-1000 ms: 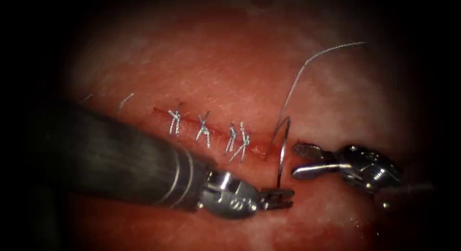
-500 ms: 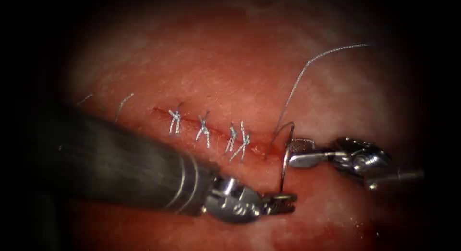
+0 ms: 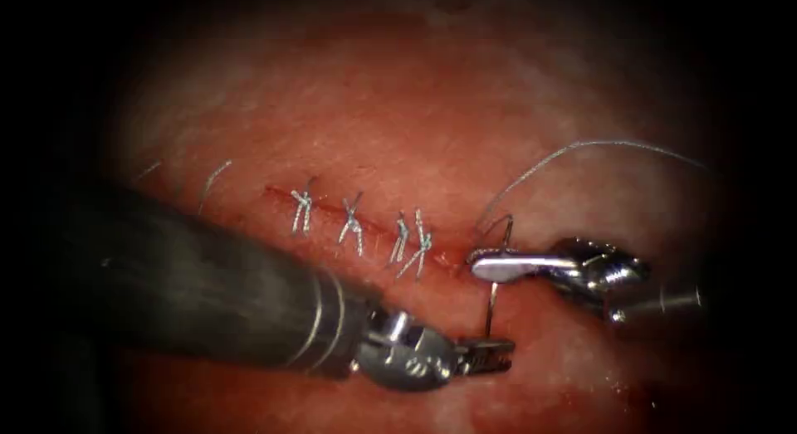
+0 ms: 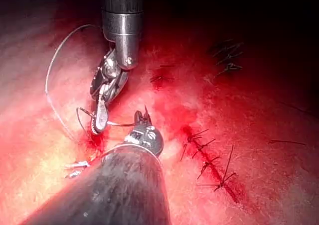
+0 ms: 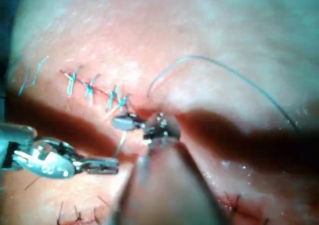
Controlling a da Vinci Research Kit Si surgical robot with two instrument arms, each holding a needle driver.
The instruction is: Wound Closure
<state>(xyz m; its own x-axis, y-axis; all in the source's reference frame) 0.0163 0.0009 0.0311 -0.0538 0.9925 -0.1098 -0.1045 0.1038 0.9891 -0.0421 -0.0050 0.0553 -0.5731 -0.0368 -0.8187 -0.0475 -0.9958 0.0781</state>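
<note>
Left tool's steel jaws (image 3: 490,352) clamped on curved steel needle's (image 3: 491,305) lower end, right tool's jaws (image 3: 490,264) closed across its mid-curve, four knotted pale stitches (image 3: 357,226) noted leftward, grey thread (image 3: 581,148) arched above.

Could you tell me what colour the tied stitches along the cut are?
The stitches are pale silvery blue-grey, clearest in the endoscope view.

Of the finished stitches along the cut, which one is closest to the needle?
The stitch at the right end of the row; the others lie further left, away from the needle.
</note>
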